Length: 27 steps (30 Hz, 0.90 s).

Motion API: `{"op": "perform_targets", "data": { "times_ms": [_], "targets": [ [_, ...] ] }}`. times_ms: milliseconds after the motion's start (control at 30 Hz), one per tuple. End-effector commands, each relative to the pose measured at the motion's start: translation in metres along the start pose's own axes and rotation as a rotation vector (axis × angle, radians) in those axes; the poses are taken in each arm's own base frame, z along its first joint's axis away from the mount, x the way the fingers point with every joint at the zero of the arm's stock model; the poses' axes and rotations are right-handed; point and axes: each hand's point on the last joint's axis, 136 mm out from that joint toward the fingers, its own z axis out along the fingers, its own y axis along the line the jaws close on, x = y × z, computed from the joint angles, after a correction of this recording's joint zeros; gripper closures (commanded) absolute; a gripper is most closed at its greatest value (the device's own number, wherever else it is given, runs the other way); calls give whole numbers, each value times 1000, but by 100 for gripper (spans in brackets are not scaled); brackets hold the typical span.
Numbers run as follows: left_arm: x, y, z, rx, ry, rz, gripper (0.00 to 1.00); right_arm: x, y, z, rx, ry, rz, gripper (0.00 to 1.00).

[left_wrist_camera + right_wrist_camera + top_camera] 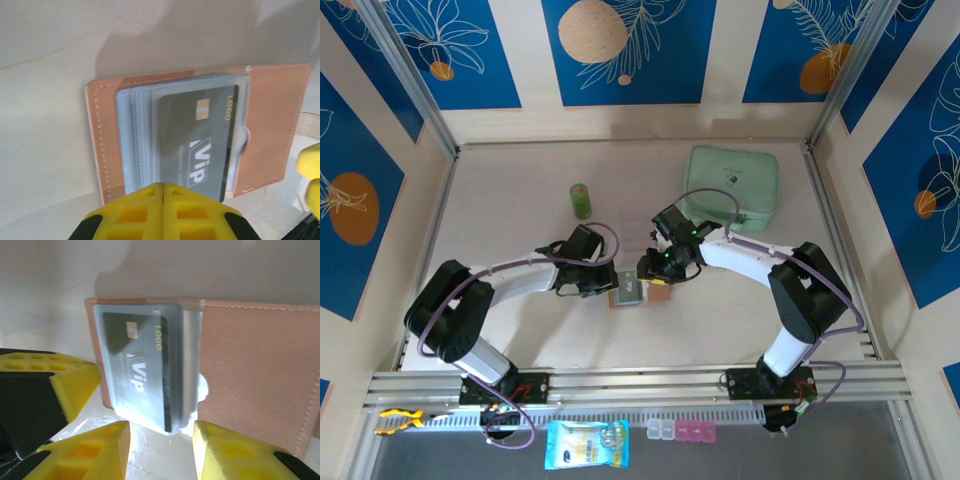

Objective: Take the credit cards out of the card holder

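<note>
The card holder (270, 130) lies open on the counter (45, 125), mid-frame in the overhead view. A dark VIP card (200, 145) is tucked in its clear sleeves (132, 145). The left end effector (162, 210) has its fingers shut on the holder's lower edge, apparently pinching it. The right end effector (160, 432) is open, with a finger on either side of the card's lower edge. It should close on the card alone, not the sleeve, then pull straight out along the pocket while the left holds the holder still.
</note>
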Motion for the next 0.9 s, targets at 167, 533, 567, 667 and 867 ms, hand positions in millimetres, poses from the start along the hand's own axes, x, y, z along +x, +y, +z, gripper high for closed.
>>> {"op": "perform_targets", "data": {
  "times_ms": [167,533,567,667,867],
  "targets": [
    [4,-19,1,44,25,32,96,4,14,5,-106,31,-34,60],
    [10,-2,11,-13,44,35,97,3,14,16,-113,72,-51,67],
    [10,-1,11,-13,47,33,96,3,16,17,-120,74,-60,68],
    [12,1,13,-13,55,26,97,3,14,20,-106,79,-75,70],
    [13,2,14,-16,56,23,97,3,11,25,-91,82,-85,70]
  ]
}}
